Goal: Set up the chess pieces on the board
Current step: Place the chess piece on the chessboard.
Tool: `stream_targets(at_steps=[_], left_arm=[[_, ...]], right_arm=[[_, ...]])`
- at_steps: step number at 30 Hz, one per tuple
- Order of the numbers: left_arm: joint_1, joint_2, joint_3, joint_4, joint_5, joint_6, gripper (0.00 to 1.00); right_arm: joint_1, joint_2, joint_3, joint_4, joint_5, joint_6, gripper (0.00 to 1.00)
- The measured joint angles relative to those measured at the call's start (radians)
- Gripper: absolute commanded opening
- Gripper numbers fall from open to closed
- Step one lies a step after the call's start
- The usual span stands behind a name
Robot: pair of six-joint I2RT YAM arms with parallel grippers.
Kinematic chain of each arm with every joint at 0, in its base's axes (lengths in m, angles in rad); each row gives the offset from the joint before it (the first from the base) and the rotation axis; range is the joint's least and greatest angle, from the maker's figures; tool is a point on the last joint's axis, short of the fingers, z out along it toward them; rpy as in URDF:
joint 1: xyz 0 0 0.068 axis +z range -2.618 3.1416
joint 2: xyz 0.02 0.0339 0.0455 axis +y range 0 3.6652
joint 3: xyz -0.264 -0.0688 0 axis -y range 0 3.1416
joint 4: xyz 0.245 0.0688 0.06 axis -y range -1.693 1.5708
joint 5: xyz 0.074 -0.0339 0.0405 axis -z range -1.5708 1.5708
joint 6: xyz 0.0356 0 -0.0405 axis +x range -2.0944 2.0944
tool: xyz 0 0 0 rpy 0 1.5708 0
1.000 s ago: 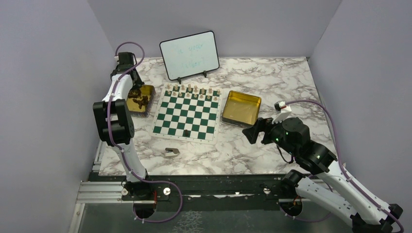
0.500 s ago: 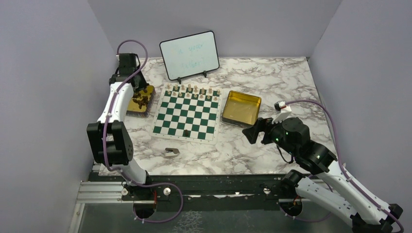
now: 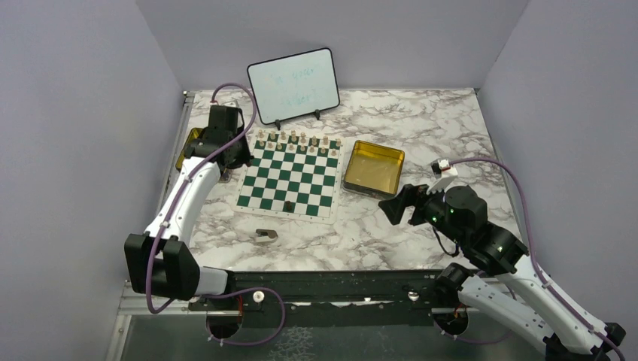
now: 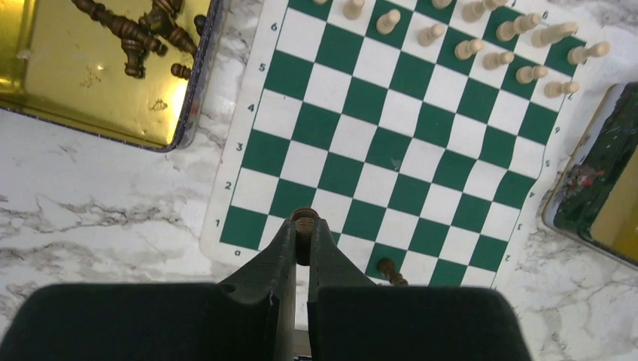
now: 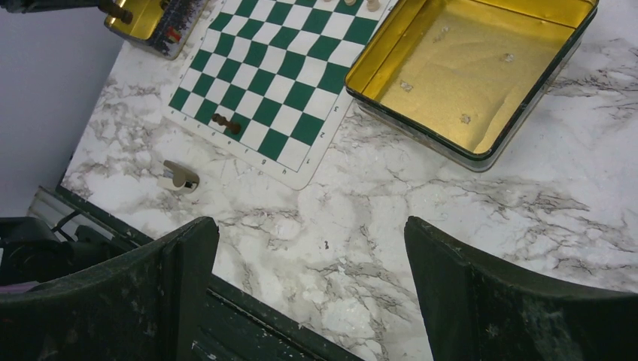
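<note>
Surface [image 3: 421,120] of veined marble carries the board [image 3: 290,177] at its centre. A whiteboard [image 3: 293,84] is propped at the board's 12 o'clock, an empty gold tin [image 3: 374,169] lies at 3 o'clock, and a second gold tin [image 4: 90,98] at 9 o'clock holds heaped dark chess pieces [image 4: 139,30]. The right end effector [image 5: 312,241] hovers released, fingers spread wide, at the empty tin's 5 o'clock. The left end effector [image 4: 303,237] is clenched on a dark brown piece [image 4: 303,218], raised near the board's 10 o'clock corner. Light pieces [image 3: 297,141] fill two rows along the board's 12 o'clock edge, and a lone dark piece [image 3: 289,205] sits at 6 o'clock.
</note>
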Motion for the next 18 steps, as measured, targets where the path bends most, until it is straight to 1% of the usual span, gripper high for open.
stream_targets(at_steps=[10, 18], left_arm=[[-0.042, -0.061, -0.169, -0.020, -0.026, -0.010, 0.07], [-0.092, -0.082, -0.319, -0.005, -0.031, -0.066, 0.08]], right_arm=[[0.000, 0.002, 0.000, -0.018, 0.001, 0.001, 1.00], [0.000, 0.010, 0.000, -0.018, 0.000, 0.002, 1.00]])
